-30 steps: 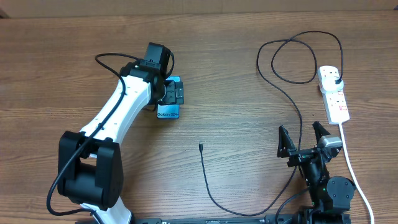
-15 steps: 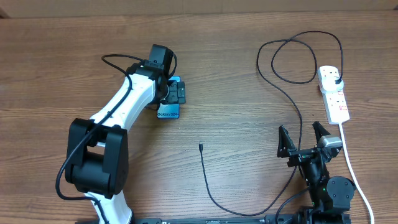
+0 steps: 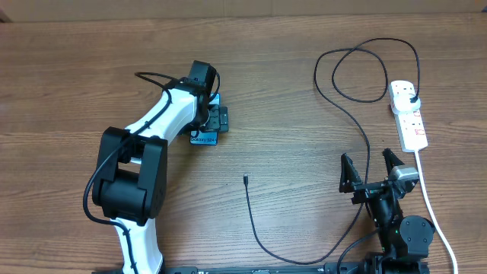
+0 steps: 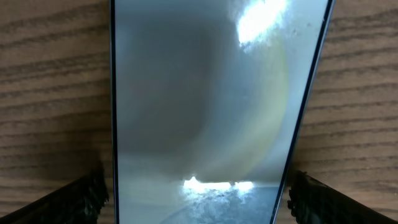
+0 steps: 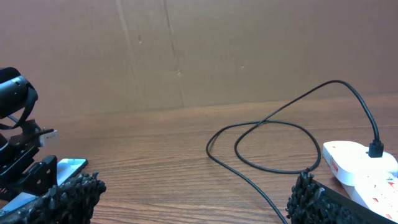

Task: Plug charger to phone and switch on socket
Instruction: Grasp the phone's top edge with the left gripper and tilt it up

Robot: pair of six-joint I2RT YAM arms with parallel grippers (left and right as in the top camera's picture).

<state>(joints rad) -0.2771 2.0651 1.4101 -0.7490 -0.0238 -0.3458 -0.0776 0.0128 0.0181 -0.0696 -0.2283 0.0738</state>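
Note:
The phone (image 3: pixel 204 138) lies flat on the wooden table, mostly hidden under my left gripper (image 3: pixel 217 118). In the left wrist view its pale screen (image 4: pixel 199 112) fills the frame, and the open left gripper (image 4: pixel 196 193) has one finger on each long edge, close beside it. The charger cable's connector tip (image 3: pixel 245 180) lies loose mid-table. The cable loops right to its black plug (image 3: pixel 412 97), seated in the white socket strip (image 3: pixel 411 125). My right gripper (image 3: pixel 370 173) is open and empty near the front edge. It also shows in the right wrist view (image 5: pixel 196 193).
The strip's thick white cord (image 3: pixel 434 209) runs toward the front right. The black cable forms loops (image 3: pixel 365 72) at the back right and passes under my right gripper. A brown cardboard wall (image 5: pixel 186 50) stands behind the table.
The left arm's elbow has swung right and forward toward the phone. Its gripper stays over the phone. The phone, cable and right arm have not moved.

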